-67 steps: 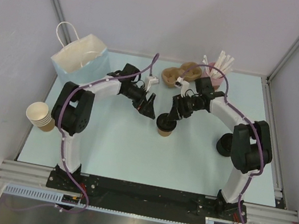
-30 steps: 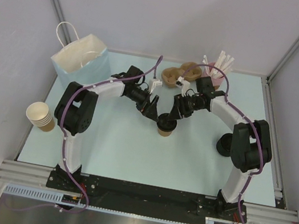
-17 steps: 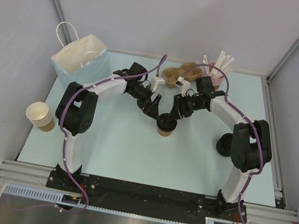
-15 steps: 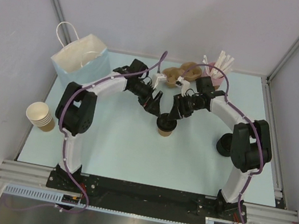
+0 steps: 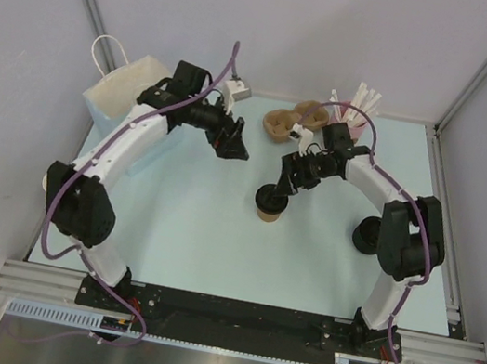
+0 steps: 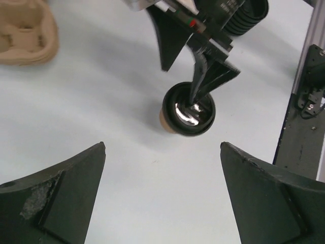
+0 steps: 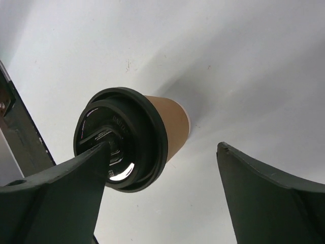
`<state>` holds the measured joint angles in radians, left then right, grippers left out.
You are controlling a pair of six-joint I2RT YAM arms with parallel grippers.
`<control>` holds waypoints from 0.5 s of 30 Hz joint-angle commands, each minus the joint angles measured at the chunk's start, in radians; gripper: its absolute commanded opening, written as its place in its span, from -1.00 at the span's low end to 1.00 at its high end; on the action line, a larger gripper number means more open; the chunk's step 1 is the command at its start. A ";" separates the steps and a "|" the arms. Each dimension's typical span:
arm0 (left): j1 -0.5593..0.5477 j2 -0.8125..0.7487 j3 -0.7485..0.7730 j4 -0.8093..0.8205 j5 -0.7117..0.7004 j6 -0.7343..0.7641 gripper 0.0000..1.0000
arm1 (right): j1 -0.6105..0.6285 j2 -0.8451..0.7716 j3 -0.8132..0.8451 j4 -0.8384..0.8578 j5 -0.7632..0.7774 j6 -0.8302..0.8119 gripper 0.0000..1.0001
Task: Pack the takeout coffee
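Takeout coffee [image 7: 133,133] just beneath right gripper [image 7: 162,148]

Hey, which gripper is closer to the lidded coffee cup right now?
Right. The right gripper hangs just above the coffee cup, overlapping its black lid. The left gripper sits farther back and left, toward the paper bag, well clear of the cup.

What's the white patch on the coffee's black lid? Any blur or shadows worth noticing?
Left wrist view: glare, light mirrored in the glossy lid; the near fingers of the left gripper look slightly soft. Right wrist view: same glare; the cup throws a soft shadow. Top view: even, sharp.
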<state>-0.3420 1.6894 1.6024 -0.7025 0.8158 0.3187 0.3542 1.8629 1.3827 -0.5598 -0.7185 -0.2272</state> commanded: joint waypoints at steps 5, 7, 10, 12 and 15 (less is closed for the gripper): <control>0.098 -0.296 -0.166 -0.057 -0.104 0.094 0.99 | -0.031 -0.206 0.104 -0.069 0.085 -0.107 0.90; 0.124 -0.370 -0.203 -0.058 -0.106 0.077 0.99 | -0.020 -0.251 0.105 -0.089 0.119 -0.151 0.89; 0.170 -0.466 -0.281 -0.045 -0.087 0.053 0.99 | 0.023 -0.329 0.093 -0.130 0.172 -0.265 0.89; 0.185 -0.513 -0.334 -0.034 -0.099 0.027 0.99 | 0.054 -0.369 0.076 -0.147 0.189 -0.335 0.87; 0.199 -0.585 -0.387 -0.022 -0.116 0.008 0.99 | 0.130 -0.393 0.042 -0.172 0.194 -0.382 0.84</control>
<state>-0.1658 1.1858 1.2751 -0.7486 0.7242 0.3641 0.4026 1.5063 1.4422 -0.6697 -0.5587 -0.4747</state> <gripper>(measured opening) 0.995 0.928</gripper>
